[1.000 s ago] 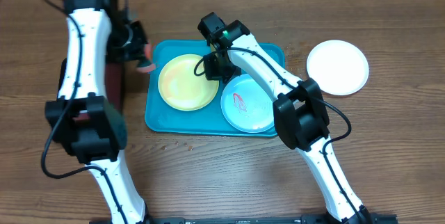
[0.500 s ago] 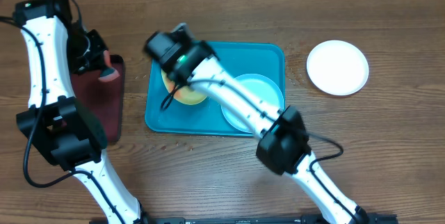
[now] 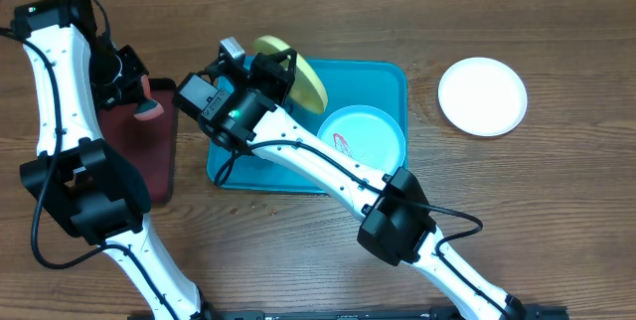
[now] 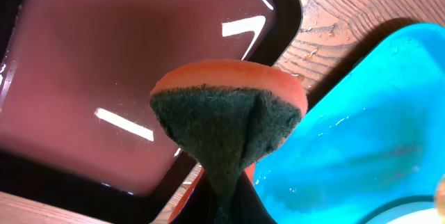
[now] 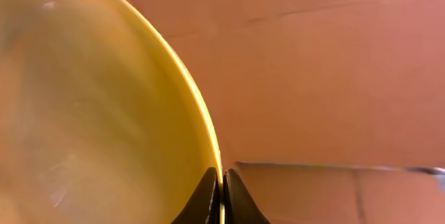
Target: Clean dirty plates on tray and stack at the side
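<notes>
The right hand (image 3: pixel 281 72) is clenched on the rim of the yellow-green plate (image 3: pixel 310 86), its two dark fingertips (image 5: pixel 208 195) pinched together over the thin edge. This smooth, round, shallow plastic plate is lifted and steeply tilted above the far-left part of the tray (image 3: pixel 383 80). The tray is a teal-blue plastic rectangle with rounded corners and a raised rim; the left wrist view shows its surface as glossy and wet. The pale mint-blue plate (image 3: pixel 370 151) lies flat in the right half of the tray and carries a red smear (image 3: pixel 341 142). The white plate (image 3: pixel 482 96) lies flat on the wood-grain table (image 3: pixel 556 211), well apart to the right of the tray. The left hand (image 4: pixel 224 200) is clenched on a sponge (image 4: pixel 226 123), which has an orange foam body and a coarse dark-green scouring face. The sponge hangs over the right edge of a dark-red tray (image 4: pixel 104 57) with a black rim and a glossy surface, just left of the teal tray.
</notes>
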Robot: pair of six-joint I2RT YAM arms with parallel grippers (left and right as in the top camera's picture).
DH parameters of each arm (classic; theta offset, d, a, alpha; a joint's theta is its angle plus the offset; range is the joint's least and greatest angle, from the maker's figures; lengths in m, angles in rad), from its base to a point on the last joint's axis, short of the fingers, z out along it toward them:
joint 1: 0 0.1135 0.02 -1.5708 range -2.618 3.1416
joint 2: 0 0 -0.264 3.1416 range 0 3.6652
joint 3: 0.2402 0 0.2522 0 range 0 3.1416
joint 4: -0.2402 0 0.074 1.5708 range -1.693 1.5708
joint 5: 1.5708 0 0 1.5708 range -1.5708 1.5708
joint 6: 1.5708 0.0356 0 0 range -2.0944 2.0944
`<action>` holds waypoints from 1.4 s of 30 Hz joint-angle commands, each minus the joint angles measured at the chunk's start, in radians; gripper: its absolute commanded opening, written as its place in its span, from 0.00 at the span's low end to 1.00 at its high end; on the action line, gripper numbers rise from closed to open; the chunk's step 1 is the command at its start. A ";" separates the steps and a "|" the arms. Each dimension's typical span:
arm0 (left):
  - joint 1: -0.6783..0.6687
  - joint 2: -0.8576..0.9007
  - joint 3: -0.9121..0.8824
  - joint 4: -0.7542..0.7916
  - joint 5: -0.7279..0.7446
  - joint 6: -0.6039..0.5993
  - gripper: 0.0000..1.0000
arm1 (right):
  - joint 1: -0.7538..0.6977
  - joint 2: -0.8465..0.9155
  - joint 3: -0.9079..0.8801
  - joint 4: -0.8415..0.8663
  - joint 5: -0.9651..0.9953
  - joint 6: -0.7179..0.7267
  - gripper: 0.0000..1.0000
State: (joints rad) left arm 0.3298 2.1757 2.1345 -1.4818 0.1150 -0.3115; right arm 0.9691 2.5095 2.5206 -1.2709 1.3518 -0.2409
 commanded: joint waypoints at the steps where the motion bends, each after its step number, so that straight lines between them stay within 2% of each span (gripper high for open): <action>1: 0.010 -0.035 0.018 -0.005 -0.013 0.015 0.05 | -0.005 -0.041 0.021 0.013 0.102 -0.044 0.04; 3: 0.010 -0.035 0.018 -0.006 -0.013 0.015 0.04 | -0.008 -0.041 0.021 0.014 0.087 -0.024 0.04; 6: 0.010 -0.035 0.018 -0.007 -0.014 0.016 0.04 | -0.019 -0.041 0.021 0.013 0.015 0.093 0.04; 8: 0.010 -0.035 0.018 -0.007 -0.013 0.016 0.04 | -0.043 -0.041 0.020 0.012 -0.184 0.144 0.04; 10: 0.010 -0.035 0.018 -0.007 -0.013 0.015 0.04 | -0.079 -0.041 0.020 -0.012 -0.375 0.117 0.04; 11: 0.010 -0.035 0.018 -0.008 -0.012 0.015 0.04 | -0.090 -0.042 0.021 -0.035 -0.363 0.120 0.04; 14: 0.010 -0.035 0.018 -0.006 -0.011 0.007 0.04 | -0.115 -0.077 0.039 -0.073 -0.141 0.303 0.04; 15: 0.009 -0.035 0.018 -0.006 -0.011 0.003 0.04 | -0.130 -0.098 0.052 -0.063 -0.159 0.329 0.04; 18: 0.009 -0.035 0.018 -0.008 -0.011 0.001 0.04 | -0.193 -0.146 0.084 -0.069 -0.448 0.326 0.04; 23: 0.010 -0.035 0.016 -0.010 -0.014 0.001 0.04 | -0.426 -0.192 0.088 -0.111 -1.137 0.328 0.04; 27: 0.010 -0.035 0.014 -0.010 -0.014 0.001 0.04 | -0.624 -0.191 0.083 -0.193 -1.447 0.328 0.04; 33: 0.009 -0.035 0.014 0.000 -0.014 0.000 0.04 | -0.928 -0.191 0.081 -0.423 -1.485 0.325 0.04; 39: 0.009 -0.035 0.014 0.000 -0.014 0.001 0.04 | -1.151 -0.194 -0.026 -0.423 -1.492 0.324 0.04; 42: 0.009 -0.035 0.014 0.001 -0.014 0.001 0.04 | -1.216 -0.194 -0.071 -0.423 -1.520 0.324 0.04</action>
State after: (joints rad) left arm 0.3298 2.1757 2.1345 -1.4815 0.1112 -0.3119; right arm -0.2001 2.3478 2.4916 -1.6951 -0.1059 0.0784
